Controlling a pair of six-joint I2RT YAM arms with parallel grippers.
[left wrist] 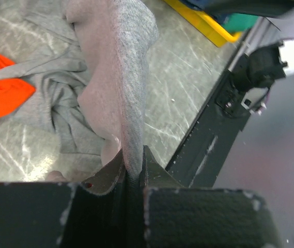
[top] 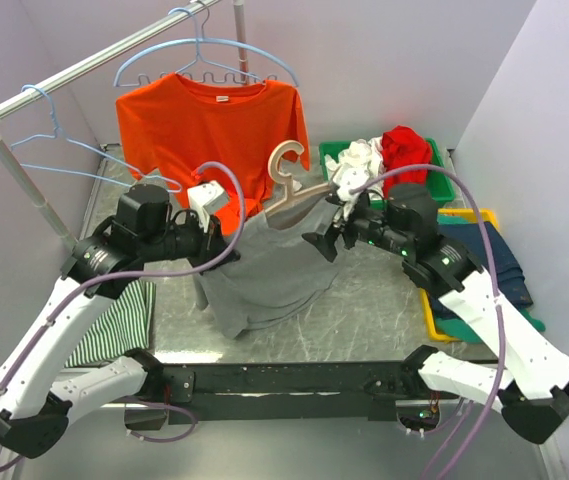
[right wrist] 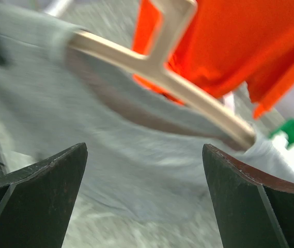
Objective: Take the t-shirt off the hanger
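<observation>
A metal desk is seen from above, with a rail slanting over its far left corner. From that rail an orange t-shirt is hung on a blue hanger, spread flat towards the camera. In front of it and lower, near the middle of the desk, the grey t-shirt is found. Its neck is carried by the wooden hanger, its left edge is lifted, and its lower part is bunched on the desk surface. The wooden hanger's hook is seen free of the rail, against the orange fabric.

On the right, a green bin filled with white and red cloth is placed at the far side, and a yellow tray holding dark blue cloth is set nearer. A striped cloth is laid flat at the left, partly covered by the left arm.

The left tool is clenched on a fold of the grey t-shirt at its left edge. In the left wrist view the fabric is pinched tight between the fingers and drawn upwards from them. The right tool is released, its jaws spread wide and nothing gripped. In the blurred right wrist view the wooden hanger's arm, draped with grey cloth, is framed between the two fingers, just beyond them.
</observation>
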